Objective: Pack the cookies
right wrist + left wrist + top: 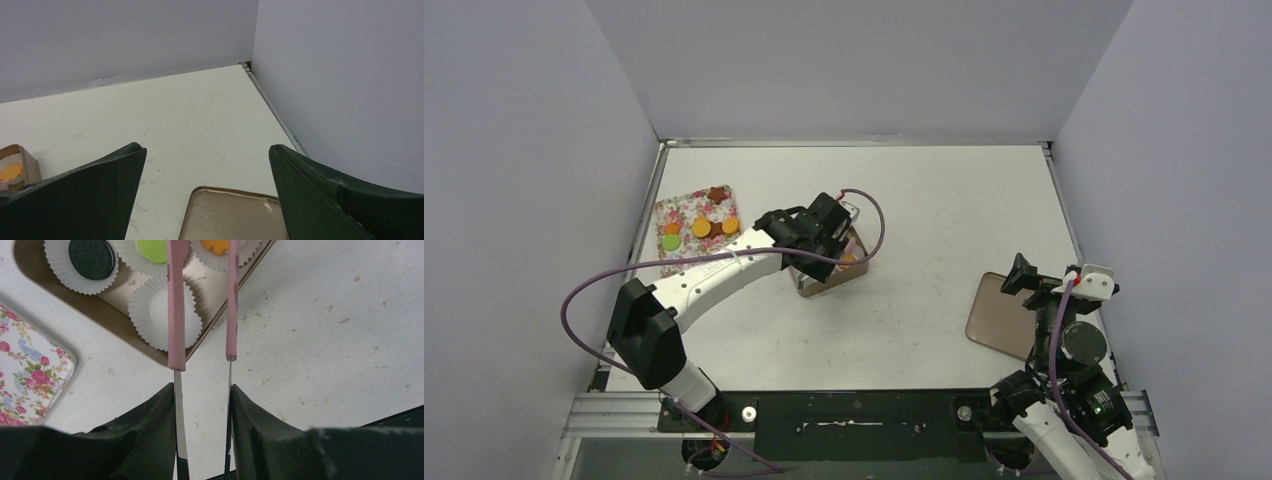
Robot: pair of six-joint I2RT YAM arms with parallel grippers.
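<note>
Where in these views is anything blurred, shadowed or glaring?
Top view: even, soft light, faint shadows, no glare. Left wrist view: the empty paper cup looks crisp; the dark left claw holding the pink tweezers, near the lens, is soft. Right wrist view: the open right claw is dark and slightly blurred; the table beyond is sharp.

The white-linked, black-jointed arms (714, 278) carry purple cables (881, 222) and end in a black left claw (202, 386) and right claw (206, 147).
</note>
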